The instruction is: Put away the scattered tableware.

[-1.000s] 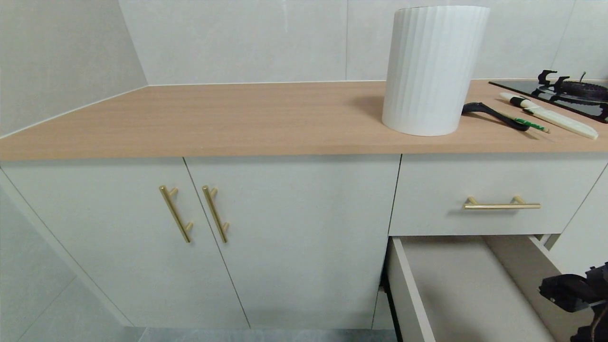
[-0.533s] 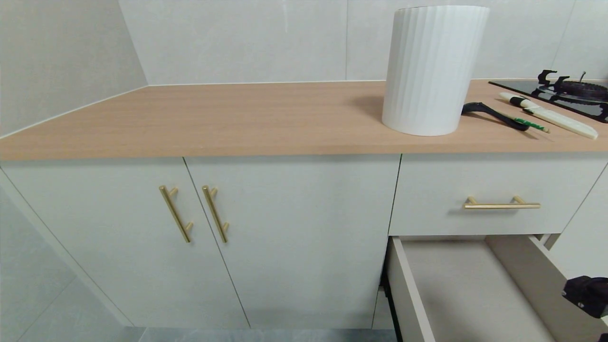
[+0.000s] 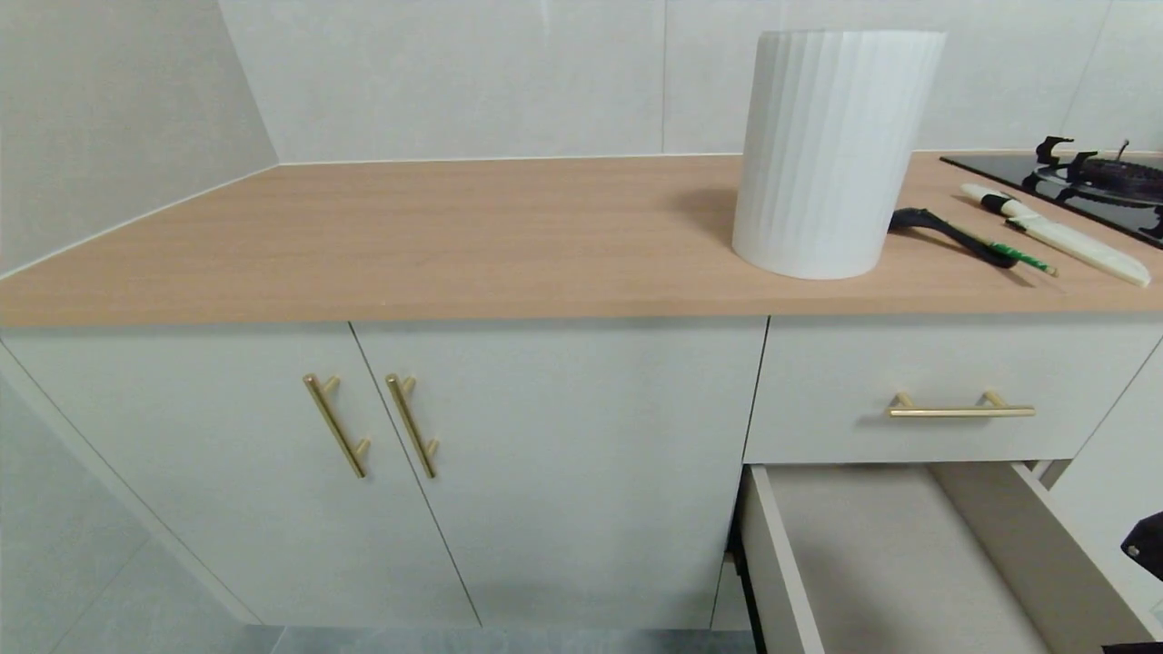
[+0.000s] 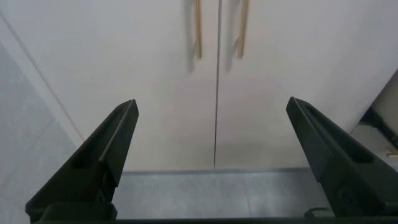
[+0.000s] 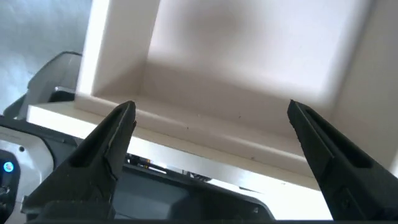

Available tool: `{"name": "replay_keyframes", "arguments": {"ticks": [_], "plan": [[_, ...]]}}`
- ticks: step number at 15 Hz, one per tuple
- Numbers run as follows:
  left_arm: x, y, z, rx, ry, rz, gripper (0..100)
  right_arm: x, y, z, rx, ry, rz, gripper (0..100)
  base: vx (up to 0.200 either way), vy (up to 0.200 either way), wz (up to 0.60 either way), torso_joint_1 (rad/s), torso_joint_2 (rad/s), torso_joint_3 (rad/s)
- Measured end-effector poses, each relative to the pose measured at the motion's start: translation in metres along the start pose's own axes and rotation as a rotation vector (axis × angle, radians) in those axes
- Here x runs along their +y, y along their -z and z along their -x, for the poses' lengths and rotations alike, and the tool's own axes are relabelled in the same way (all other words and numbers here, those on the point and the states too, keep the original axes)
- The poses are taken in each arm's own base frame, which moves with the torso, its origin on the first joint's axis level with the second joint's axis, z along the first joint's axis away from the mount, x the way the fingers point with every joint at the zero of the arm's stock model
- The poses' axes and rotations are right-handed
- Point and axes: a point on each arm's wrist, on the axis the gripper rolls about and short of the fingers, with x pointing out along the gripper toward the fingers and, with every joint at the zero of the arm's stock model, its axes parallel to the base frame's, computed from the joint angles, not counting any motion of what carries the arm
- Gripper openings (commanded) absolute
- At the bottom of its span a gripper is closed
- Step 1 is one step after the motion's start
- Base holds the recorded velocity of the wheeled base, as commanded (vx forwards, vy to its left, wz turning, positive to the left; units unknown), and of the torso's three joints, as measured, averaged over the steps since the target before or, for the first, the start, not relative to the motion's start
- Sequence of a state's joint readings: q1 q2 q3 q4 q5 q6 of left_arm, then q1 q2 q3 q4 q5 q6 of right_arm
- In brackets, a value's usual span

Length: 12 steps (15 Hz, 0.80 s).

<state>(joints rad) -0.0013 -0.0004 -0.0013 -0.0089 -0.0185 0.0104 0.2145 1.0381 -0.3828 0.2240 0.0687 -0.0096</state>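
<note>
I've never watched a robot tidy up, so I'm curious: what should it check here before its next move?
1. Is the lower drawer pulled open? Ok.
2. Is the right gripper open and holding nothing, above that drawer? Ok.
3. Is the left gripper open and holding nothing? Ok; it faces the cupboard doors.
4. Do the black utensil, green chopsticks and white utensil lie free on the countertop? Ok; they are beside the white container.
5. Is the tableware put away? Not ok; none is in the drawer.
6. Is the tableware within the arms' reach? Cannot tell.
</note>
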Motion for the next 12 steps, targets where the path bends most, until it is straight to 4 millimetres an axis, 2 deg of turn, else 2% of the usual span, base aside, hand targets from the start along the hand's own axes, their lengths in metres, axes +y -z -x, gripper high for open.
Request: {"name": "replay_keyframes", "arguments": {"ticks": [3, 6, 9, 12], "plan": [[0.000, 0.000, 0.000, -0.003, 0.000, 0.001, 100, 0.000, -0.002, 0.006, -0.042, 0.000, 0.004, 100, 0.000, 0.000, 0.00, 0.097, -0.50, -0.336], [0.000, 0.000, 0.000, -0.003, 0.001, 0.002, 100, 0.001, -0.013, 0.014, -0.104, 0.007, 0.015, 100, 0.000, 0.000, 0.00, 0.111, -0.37, -0.271], [0.000, 0.000, 0.000, -0.001, 0.000, 0.002, 100, 0.001, -0.046, 0.036, -0.241, 0.024, 0.039, 100, 0.000, 0.000, 0.00, 0.023, -0.07, -0.044], [0.000, 0.000, 0.000, -0.002, 0.000, 0.003, 100, 0.002, -0.099, 0.069, -0.368, 0.038, 0.025, 100, 0.000, 0.000, 0.00, 0.000, 0.00, 0.000]]}}
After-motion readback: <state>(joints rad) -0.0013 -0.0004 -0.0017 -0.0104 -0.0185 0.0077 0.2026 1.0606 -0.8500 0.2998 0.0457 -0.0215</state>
